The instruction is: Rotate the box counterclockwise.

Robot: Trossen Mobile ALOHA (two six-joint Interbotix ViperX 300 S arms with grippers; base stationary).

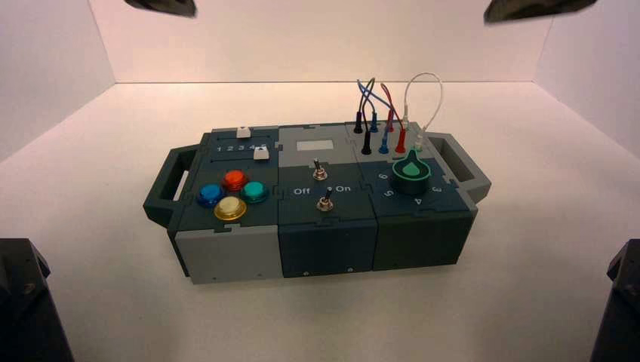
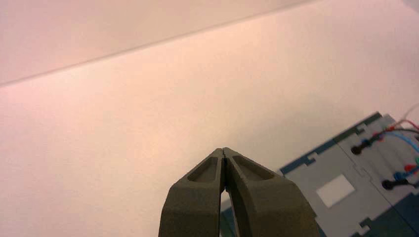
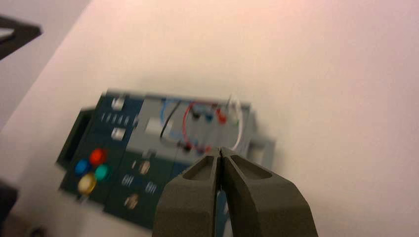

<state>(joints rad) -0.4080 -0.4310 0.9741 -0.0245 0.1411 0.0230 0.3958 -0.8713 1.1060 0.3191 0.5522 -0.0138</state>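
Note:
The box (image 1: 324,226), long, dark teal and grey, lies in the middle of the white table with its right end turned slightly away from me. It has end handles, coloured buttons (image 1: 234,194) at the left, two toggle switches (image 1: 323,187) in the middle, and a green knob (image 1: 411,170) and looped wires (image 1: 385,105) at the right. My left gripper (image 2: 224,149) is shut and empty, held above the table clear of the box (image 2: 346,168). My right gripper (image 3: 219,149) is shut and empty, raised well above the box (image 3: 148,148). Neither gripper touches it.
White walls close in the table at the back and at both sides. Dark arm parts show at the lower left (image 1: 26,302) and lower right (image 1: 623,302) corners of the high view. White table surface (image 1: 528,264) lies all round the box.

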